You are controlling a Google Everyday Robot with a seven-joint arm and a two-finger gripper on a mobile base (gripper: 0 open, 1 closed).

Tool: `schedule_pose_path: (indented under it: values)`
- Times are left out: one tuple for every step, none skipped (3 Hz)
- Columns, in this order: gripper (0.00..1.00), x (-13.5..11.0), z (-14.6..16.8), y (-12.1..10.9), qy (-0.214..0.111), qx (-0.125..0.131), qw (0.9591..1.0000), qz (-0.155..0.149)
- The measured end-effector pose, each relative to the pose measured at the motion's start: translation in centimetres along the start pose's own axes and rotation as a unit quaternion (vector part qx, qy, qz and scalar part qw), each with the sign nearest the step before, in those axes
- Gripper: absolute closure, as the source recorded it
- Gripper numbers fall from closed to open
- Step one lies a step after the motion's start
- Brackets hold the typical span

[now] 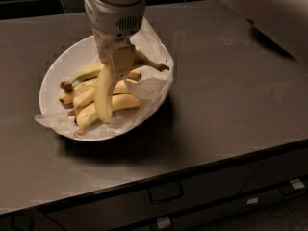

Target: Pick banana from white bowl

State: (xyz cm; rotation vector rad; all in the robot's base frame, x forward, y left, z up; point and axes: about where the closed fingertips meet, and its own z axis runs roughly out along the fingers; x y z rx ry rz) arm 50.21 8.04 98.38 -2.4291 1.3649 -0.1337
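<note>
The long curved banana (103, 95) hangs from my gripper (120, 67), which is shut on its upper part. Its brown stem sticks out to the right and its tip points down over the white bowl (58, 67). The banana looks raised slightly above the others, though I cannot tell if its tip still touches them. The wide shallow bowl is lined with crinkled white paper (155, 47) and sits on the dark counter. Several other yellow bananas (114, 104) lie in the bowl, under and to the left of the gripper.
The dark counter (231, 95) runs to a front edge with drawers and handles (166, 194) below it. A pale section of my arm (272, 11) crosses the upper right corner. A dark tiled wall runs along the back.
</note>
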Motion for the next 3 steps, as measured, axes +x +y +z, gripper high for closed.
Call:
schedule_pose_path:
  values:
    - [1.0, 1.29, -1.66, 0.5, 0.002, 0.056, 0.9984, 0.008]
    - [1.0, 0.43, -2.12, -0.44, -0.002, 0.065, 0.9979, -0.002]
    - [1.0, 0.42, -2.14, -0.45, -0.002, 0.065, 0.9979, -0.002]
